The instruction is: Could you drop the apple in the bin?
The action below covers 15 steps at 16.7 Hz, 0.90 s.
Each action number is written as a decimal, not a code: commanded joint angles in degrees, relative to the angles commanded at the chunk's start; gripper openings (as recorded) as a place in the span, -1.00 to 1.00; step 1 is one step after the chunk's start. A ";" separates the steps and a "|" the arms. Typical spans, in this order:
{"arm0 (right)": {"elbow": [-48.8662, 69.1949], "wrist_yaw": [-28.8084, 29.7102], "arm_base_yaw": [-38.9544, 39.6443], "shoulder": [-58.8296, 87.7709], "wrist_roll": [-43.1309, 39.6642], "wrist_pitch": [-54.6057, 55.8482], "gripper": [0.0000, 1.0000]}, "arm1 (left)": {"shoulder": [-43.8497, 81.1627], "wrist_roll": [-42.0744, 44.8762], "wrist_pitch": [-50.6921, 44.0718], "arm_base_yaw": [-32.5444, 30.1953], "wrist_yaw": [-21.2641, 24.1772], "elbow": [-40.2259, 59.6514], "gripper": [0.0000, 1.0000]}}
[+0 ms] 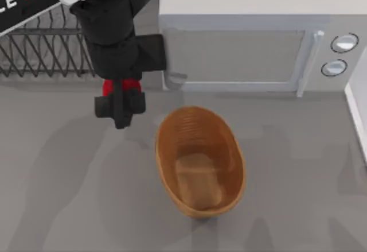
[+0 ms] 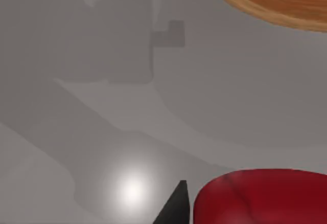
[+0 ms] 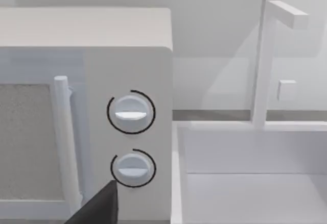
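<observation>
The left tool [image 1: 119,105] is held above the bench [image 1: 57,194], clamped on the apple [image 1: 120,85], with red seen on both sides of the black fingers from above and the fruit sitting right at a fingertip [image 2: 176,203] in the left wrist view; a carry posture is judged, so the apple is kept clear of the surface for transfer. The bin [image 1: 229,148] is set open-side up just to the right of the tool, not yet under it, so a short sideways shift is needed before release. The right tool [image 3: 97,206] is parked facing the microwave [image 1: 241,57] dials; its opening cannot be told.
</observation>
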 joint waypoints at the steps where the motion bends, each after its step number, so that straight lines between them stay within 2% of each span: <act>1: 0.00 0.00 0.00 0.00 0.00 0.00 1.00 | 0.64 -1.33 0.09 -4.38 -0.50 1.03 -1.00; 3: 0.00 0.00 0.00 0.00 0.00 0.00 1.00 | 1.54 -3.76 0.43 -11.42 -1.48 2.78 -1.00; 6: 0.00 0.00 0.00 0.00 0.00 0.00 1.00 | 2.14 -6.15 0.97 -17.33 -2.62 4.37 -1.00; 12: 0.00 0.00 0.00 0.00 0.00 0.00 1.00 | 1.98 -6.41 1.21 -18.03 -2.68 4.25 -1.00; 15: 0.00 0.00 0.00 0.00 0.00 0.00 1.00 | 2.45 -6.33 4.49 -17.83 -2.47 1.54 -1.00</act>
